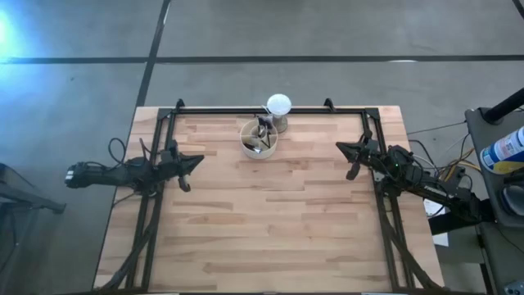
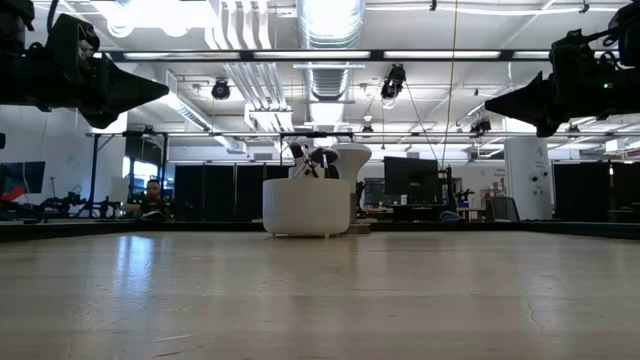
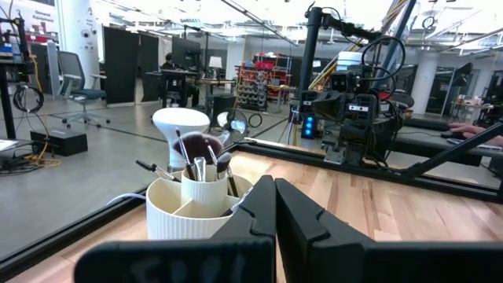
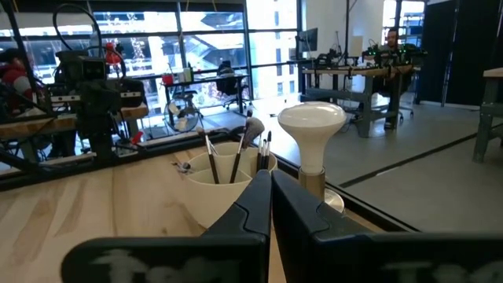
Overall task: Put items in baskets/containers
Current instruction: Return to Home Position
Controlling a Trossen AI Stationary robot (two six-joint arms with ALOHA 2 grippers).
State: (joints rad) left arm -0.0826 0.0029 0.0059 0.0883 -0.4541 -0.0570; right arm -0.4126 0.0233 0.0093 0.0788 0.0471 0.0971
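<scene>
The cream organiser (image 1: 258,142) stands at upper centre of the high view, the brushes (image 1: 263,129) upright inside it and a white light bulb on a stand (image 1: 278,106) just beside it. The left gripper (image 1: 197,160) at mid-left and the right gripper (image 1: 341,147) at mid-right hang raised, each with fingers pressed together.

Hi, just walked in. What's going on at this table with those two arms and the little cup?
Nothing is being handled at this moment. The left gripper and the right gripper hang above the table's left and right sides, both shut and empty, pointing inward. Between them, near the far edge, stands the cream organiser with makeup brushes upright in its compartments. A white light bulb on a stand sits just beside it.
</scene>
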